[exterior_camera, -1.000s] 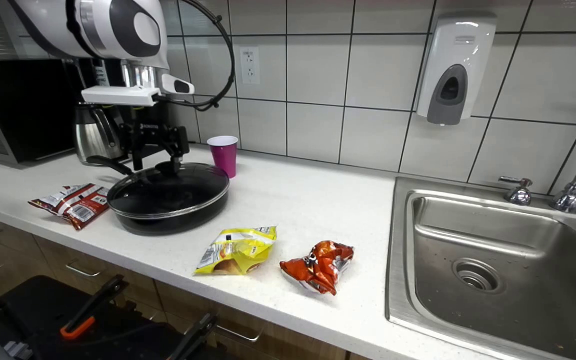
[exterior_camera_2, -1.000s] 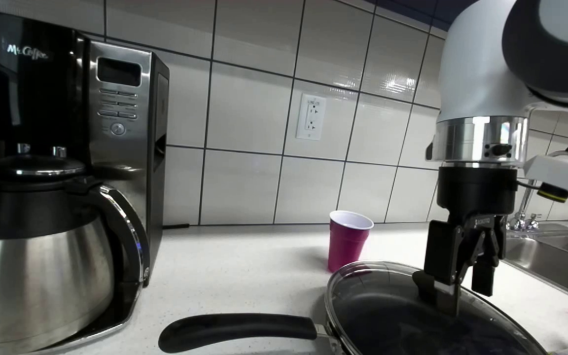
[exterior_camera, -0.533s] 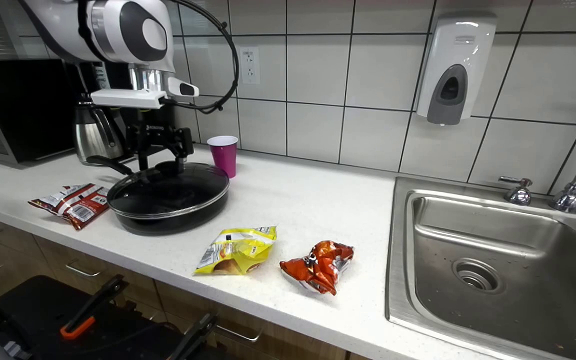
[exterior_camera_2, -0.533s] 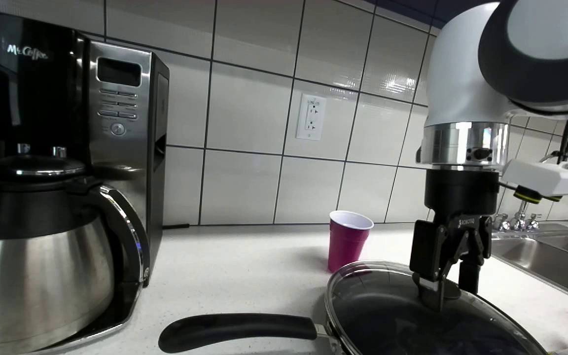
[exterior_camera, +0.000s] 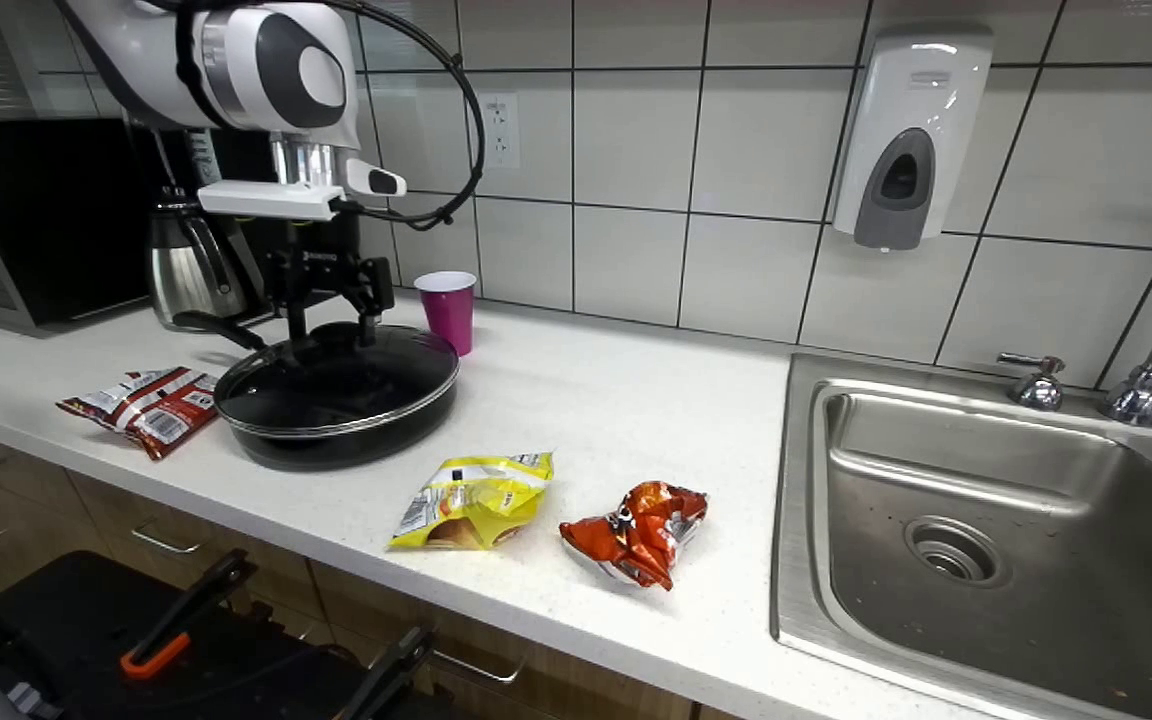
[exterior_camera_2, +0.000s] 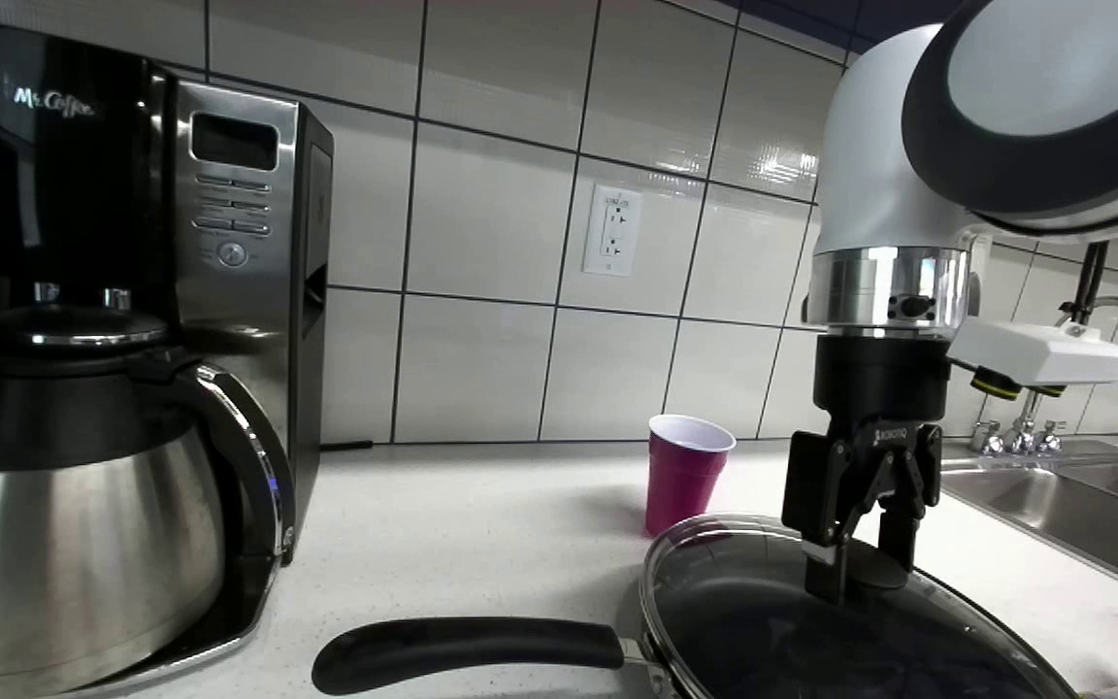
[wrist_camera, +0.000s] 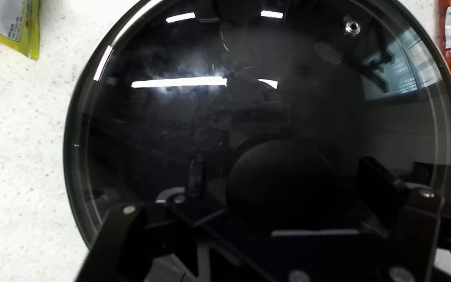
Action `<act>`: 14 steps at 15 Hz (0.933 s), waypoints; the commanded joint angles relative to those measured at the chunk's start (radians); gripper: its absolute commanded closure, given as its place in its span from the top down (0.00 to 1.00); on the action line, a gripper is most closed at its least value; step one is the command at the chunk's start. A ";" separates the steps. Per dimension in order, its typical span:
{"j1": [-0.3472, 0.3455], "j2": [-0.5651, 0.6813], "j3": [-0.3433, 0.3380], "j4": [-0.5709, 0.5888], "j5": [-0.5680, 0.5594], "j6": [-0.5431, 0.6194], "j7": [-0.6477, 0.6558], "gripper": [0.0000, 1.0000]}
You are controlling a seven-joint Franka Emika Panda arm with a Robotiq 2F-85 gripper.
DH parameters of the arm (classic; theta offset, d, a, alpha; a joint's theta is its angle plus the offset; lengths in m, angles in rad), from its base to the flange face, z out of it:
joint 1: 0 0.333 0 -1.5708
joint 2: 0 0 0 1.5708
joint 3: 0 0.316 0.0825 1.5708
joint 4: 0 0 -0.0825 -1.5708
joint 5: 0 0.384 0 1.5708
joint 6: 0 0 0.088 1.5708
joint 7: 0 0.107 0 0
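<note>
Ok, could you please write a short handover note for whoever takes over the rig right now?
Jaws: open, one on each side of the knob, not gripping it.
Things: glass lid sits on the black pan; purple cup stands by it; red bag, yellow bag and orange bag lie on the counter.
Done: knob lies between the jaws.
Left: knob not yet gripped, lid not lifted.

And I counted three snack bags (exterior_camera: 473,505), one pan (exterior_camera: 356,447), one lid (exterior_camera: 356,390), one cup (exterior_camera: 449,315); then I had one coffee maker (exterior_camera_2: 239,194), one carafe (exterior_camera_2: 83,553), one soap dispenser (exterior_camera: 914,110), one wall outlet (exterior_camera_2: 612,231)!
</note>
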 commanded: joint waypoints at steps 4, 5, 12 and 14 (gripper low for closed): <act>-0.015 0.012 0.004 0.041 -0.004 -0.025 -0.007 0.42; -0.015 0.006 0.004 0.039 -0.004 -0.028 -0.006 0.39; -0.013 -0.053 0.004 0.020 -0.012 -0.040 0.003 0.39; -0.012 -0.070 0.005 0.017 -0.012 -0.038 0.005 0.39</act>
